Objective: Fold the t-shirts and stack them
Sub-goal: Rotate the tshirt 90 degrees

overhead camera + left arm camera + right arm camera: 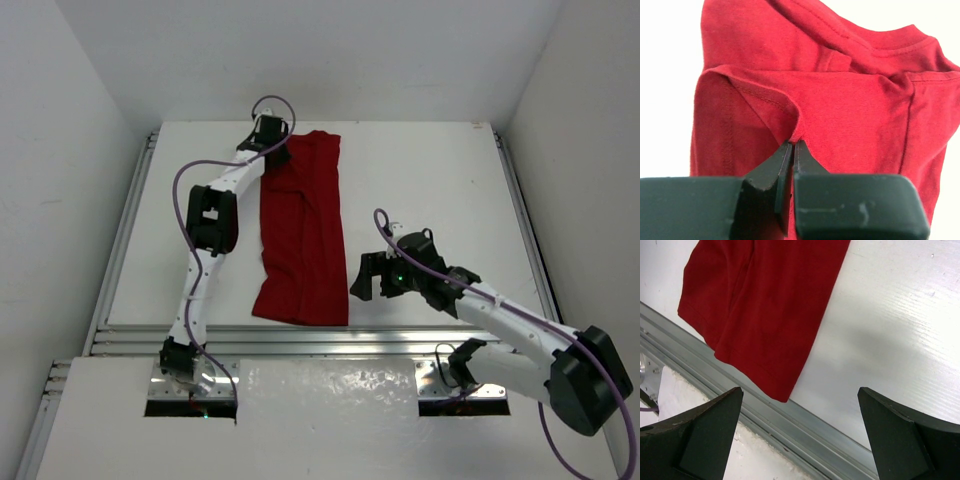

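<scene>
The dark red t-shirt (pixel 303 232) lies folded lengthwise in a long strip down the middle of the white table, collar end at the far side. My left gripper (pixel 277 152) is at its far left corner, shut on a fold of the fabric near the sleeve; in the left wrist view the gripper (pixel 793 145) pinches the cloth (pixel 850 100) between closed tips. My right gripper (pixel 362 278) is open and empty just right of the shirt's near hem; its wrist view shows the gripper (pixel 800 395) and the hem corner (pixel 765 315).
An aluminium rail (pixel 300 340) runs along the table's near edge, also seen in the right wrist view (pixel 805 435). White walls enclose the table on the left, right and far sides. A white sheet (pixel 325 415) lies between the arm bases.
</scene>
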You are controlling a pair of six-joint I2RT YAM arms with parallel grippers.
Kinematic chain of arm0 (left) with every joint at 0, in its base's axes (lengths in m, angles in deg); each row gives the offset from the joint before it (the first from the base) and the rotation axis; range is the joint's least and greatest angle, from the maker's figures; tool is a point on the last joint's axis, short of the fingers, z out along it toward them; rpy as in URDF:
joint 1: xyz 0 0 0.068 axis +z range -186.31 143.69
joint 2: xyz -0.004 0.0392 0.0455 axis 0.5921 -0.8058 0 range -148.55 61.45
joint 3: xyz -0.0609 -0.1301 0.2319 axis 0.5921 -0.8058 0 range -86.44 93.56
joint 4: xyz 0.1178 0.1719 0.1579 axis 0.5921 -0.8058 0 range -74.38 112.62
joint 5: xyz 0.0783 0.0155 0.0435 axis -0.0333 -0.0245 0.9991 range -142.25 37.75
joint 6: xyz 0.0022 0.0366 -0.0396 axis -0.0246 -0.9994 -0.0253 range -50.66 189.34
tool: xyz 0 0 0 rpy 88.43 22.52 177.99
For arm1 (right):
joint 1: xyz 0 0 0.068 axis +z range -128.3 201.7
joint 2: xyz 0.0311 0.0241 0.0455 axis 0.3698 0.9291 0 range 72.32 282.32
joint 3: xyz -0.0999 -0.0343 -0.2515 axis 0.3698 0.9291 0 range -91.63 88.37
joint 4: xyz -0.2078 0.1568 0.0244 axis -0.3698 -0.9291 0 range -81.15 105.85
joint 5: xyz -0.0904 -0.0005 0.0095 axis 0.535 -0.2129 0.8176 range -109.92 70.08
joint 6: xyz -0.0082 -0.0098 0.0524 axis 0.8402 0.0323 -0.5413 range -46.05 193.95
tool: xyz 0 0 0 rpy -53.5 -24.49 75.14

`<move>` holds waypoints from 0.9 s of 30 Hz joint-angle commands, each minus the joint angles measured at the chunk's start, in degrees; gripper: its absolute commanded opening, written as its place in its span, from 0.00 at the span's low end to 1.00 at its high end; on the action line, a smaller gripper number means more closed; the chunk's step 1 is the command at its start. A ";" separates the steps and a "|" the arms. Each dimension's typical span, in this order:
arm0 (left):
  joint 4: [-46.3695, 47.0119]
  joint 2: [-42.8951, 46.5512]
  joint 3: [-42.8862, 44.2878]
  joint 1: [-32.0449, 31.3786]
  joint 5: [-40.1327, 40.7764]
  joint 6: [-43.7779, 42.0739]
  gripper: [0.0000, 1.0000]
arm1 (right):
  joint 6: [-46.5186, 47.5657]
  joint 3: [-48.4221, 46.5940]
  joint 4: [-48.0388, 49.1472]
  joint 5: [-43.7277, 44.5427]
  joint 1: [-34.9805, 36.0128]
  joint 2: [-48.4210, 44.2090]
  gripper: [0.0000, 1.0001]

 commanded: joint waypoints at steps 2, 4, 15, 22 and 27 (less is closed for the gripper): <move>0.25 5.33 -0.33 0.47 3.31 -1.10 0.00 | 0.46 -1.72 1.67 -0.96 0.31 0.35 0.99; 1.12 8.23 -2.44 0.82 4.80 -1.89 0.00 | 0.38 -1.63 1.76 -0.96 0.48 0.44 0.99; -0.54 9.12 -3.94 1.88 4.81 -1.45 0.00 | 0.46 -2.34 2.72 -2.81 0.39 1.58 0.99; -2.48 11.84 -7.61 2.14 9.11 -0.84 0.00 | 0.90 -2.86 3.16 -2.89 0.39 3.07 0.99; -2.47 13.96 -11.41 2.84 9.20 0.48 0.16 | 1.52 -4.18 4.66 -1.58 0.39 6.67 0.99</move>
